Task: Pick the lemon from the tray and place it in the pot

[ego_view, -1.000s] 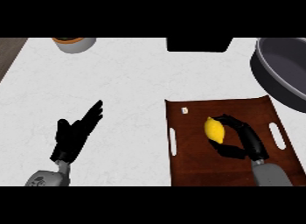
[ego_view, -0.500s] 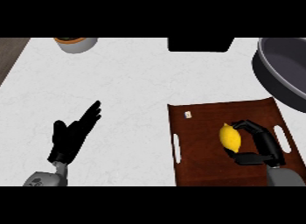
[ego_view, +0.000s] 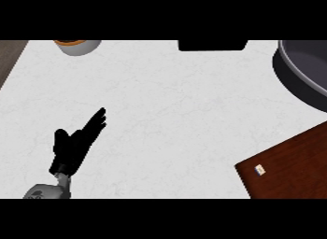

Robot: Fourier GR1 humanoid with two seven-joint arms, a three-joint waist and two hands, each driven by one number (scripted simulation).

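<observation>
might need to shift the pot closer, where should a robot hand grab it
Probably the rim of the pot, on its left arc, from above with the thumb inside the wall: the rim is a thin raised edge and no handle shows. The pot runs off the view's right, so a handle may be hidden.

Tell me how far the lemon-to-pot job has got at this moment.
Nothing looks finished: the part of the dark grey round pot in view shows no lemon inside. Nothing in hand can be confirmed, since neither the lemon nor the right hand is in view and only a corner of the brown wooden tray shows. The black left hand is held open above the white counter. Placing is left.
</observation>
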